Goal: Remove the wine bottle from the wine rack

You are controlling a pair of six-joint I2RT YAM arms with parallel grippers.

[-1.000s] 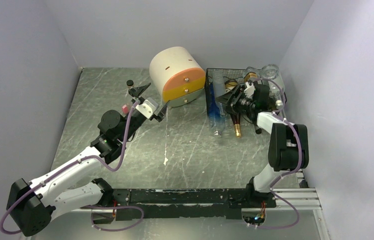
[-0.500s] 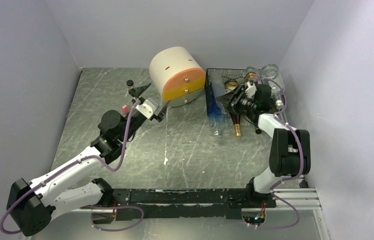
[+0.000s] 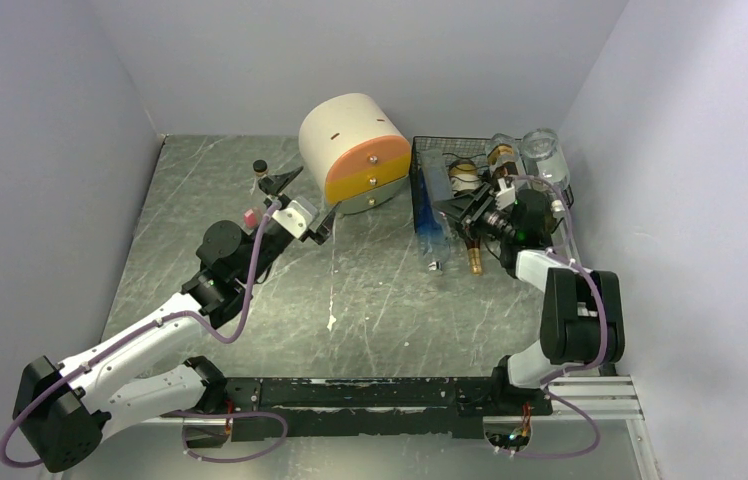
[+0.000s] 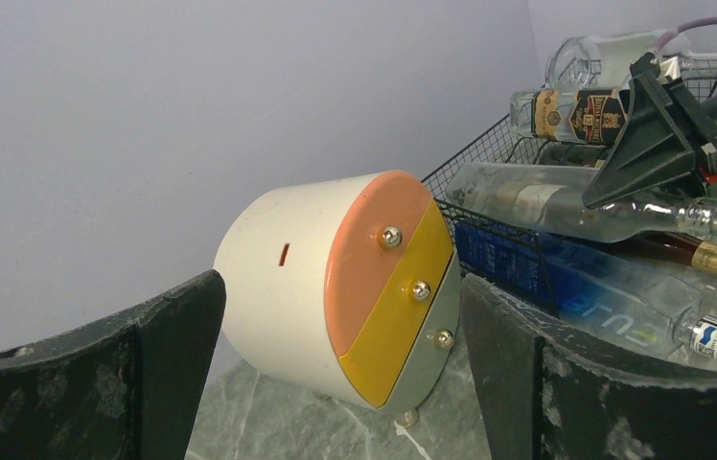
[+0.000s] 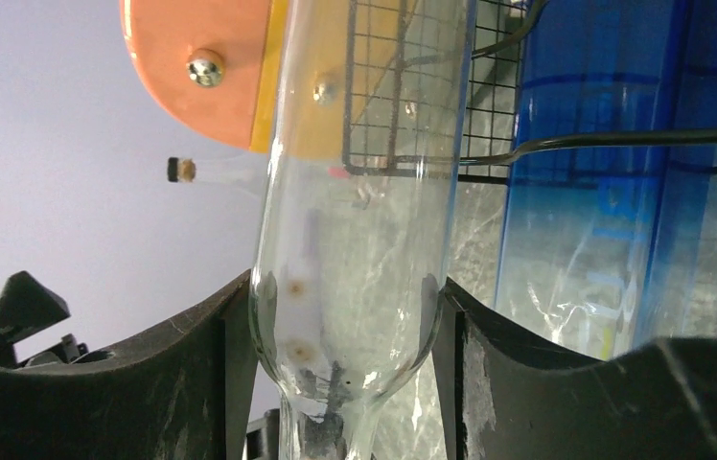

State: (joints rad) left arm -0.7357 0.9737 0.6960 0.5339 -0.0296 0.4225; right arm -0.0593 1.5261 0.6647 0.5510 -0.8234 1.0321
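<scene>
The black wire-mesh wine rack (image 3: pixel 418 158) stands at the back right with several bottles lying in and on it. My right gripper (image 3: pixel 472 212) is at its front, shut on a clear glass wine bottle (image 5: pixel 355 240). In the right wrist view both fingers (image 5: pixel 192 369) press the bottle's shoulder just above the neck. The left wrist view shows this bottle (image 4: pixel 546 203) lying level, its neck sticking out of the rack (image 4: pixel 489 158). My left gripper (image 3: pixel 305 200) hangs open and empty in front of the drum-shaped drawer unit (image 3: pixel 355 150).
A blue bottle (image 3: pixel 428 228) and a dark bottle with a gold neck (image 3: pixel 473 260) lie beside and below the held one. More bottles (image 3: pixel 540 150) rest on top of the rack. A small corked vial (image 3: pixel 260 170) stands at the left, and the right wall is close.
My right gripper has closed on the clear bottle and drawn back a little toward the near side with it. The left arm has not moved.
</scene>
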